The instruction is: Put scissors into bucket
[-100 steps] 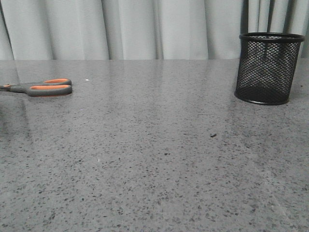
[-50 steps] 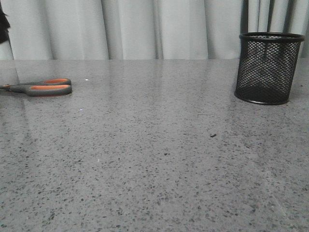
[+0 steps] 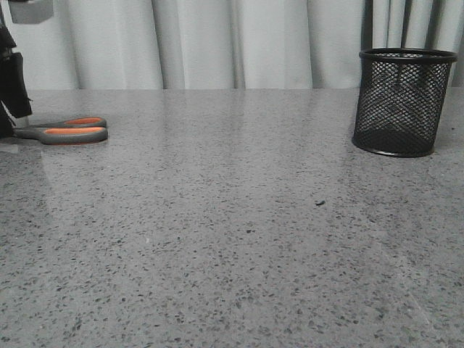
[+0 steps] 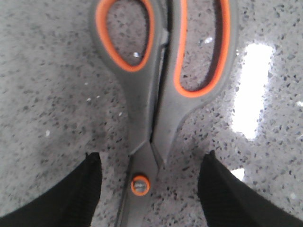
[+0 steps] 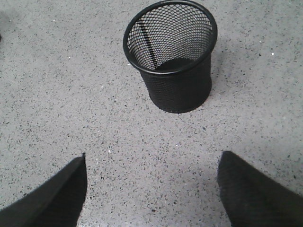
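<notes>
The scissors [image 3: 69, 131] lie flat at the table's far left, grey handles lined orange, blades pointing left behind my left arm. In the left wrist view the scissors [image 4: 151, 109] lie closed, the orange pivot screw between my fingers. My left gripper [image 4: 150, 163] is open, one finger on each side of the pivot, close over the table; in the front view only part of it [image 3: 9, 94] shows at the left edge. The black mesh bucket [image 3: 401, 101] stands upright at the far right, empty. My right gripper [image 5: 152, 163] is open and empty, short of the bucket [image 5: 173, 56].
The speckled grey table [image 3: 239, 232] runs across the whole view. A pale curtain [image 3: 217, 43] hangs behind the table's back edge. A bright light reflection [image 4: 251, 90] lies on the table beside the scissors' handles.
My left arm has come down into the front view at the left edge, over the scissors' blades. The scissors and the bucket have not moved.
</notes>
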Robot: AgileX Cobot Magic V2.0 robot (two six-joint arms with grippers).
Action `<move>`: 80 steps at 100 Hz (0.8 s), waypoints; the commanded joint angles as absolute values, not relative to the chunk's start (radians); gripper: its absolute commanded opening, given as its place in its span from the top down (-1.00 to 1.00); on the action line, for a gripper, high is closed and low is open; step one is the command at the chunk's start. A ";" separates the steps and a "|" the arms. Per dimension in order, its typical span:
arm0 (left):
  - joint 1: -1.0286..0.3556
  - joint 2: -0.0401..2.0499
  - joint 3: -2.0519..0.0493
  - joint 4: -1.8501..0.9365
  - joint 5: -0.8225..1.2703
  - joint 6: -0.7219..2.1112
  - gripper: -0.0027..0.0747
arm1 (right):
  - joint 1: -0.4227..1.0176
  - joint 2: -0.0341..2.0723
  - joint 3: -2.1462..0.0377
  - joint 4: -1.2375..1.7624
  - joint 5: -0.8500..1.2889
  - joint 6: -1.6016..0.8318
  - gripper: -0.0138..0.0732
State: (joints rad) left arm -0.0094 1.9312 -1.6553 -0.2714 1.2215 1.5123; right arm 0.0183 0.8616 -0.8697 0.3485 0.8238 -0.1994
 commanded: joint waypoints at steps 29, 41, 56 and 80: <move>-0.049 1.920 -1.722 -0.282 1.185 1.534 -0.11 | 0.015 0.860 -0.905 0.369 0.770 -0.217 -0.50; -0.051 1.933 -1.722 -0.230 1.229 1.534 -0.11 | 0.015 0.860 -0.905 0.369 0.774 -0.217 -0.50; -0.051 1.951 -1.722 -0.213 1.264 1.534 -0.11 | 0.015 0.860 -0.905 0.369 0.774 -0.217 -0.50; -0.067 1.976 -1.722 -0.215 1.264 1.534 0.08 | 0.015 0.860 -0.905 0.369 0.774 -0.217 -0.50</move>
State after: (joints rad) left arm -0.0547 1.9863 -1.7121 -0.2324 1.2307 1.5306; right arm 0.0183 0.8616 -0.8697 0.3485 0.8238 -0.2001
